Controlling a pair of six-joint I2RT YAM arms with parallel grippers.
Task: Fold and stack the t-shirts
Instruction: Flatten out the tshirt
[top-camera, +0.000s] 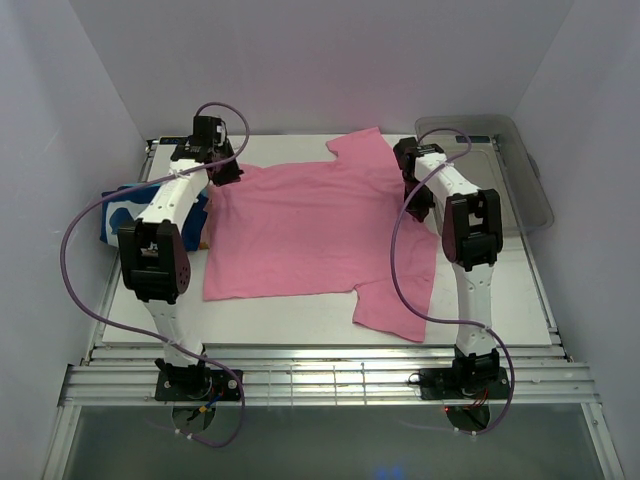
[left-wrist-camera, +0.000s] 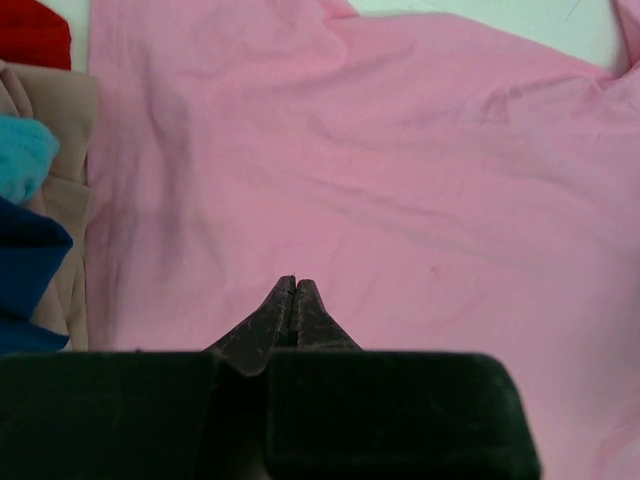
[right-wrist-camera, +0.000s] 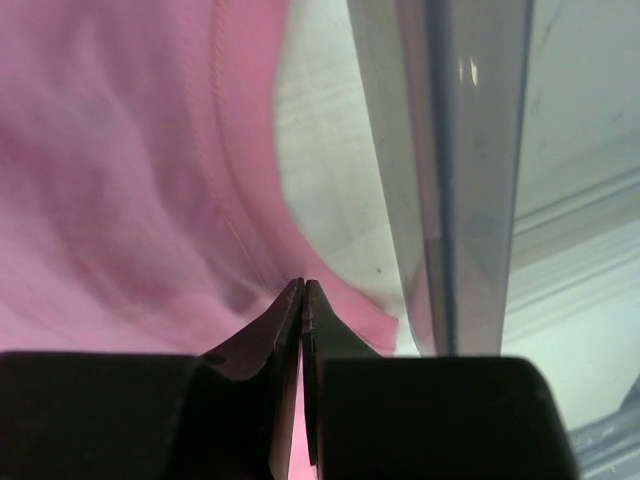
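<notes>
**Pink t-shirt (top-camera: 310, 230) spread flat, ready for a fold**

It lies open in the middle of the table (top-camera: 300, 322), sleeves toward the right, so its edges are easy to reach. The left gripper (left-wrist-camera: 293, 283) is closed over its far left corner beside the folded stack (top-camera: 125, 205). The right gripper (right-wrist-camera: 302, 284) is closed at the edge nearest the plastic bin (top-camera: 520, 170). I cannot tell whether either pinches cloth

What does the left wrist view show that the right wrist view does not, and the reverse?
Only the left wrist view: the folded stack at its left edge, with red, beige, teal and blue layers. Only the right wrist view: the clear bin. Both: the pink t-shirt, with the left gripper or right gripper shut over it.
</notes>
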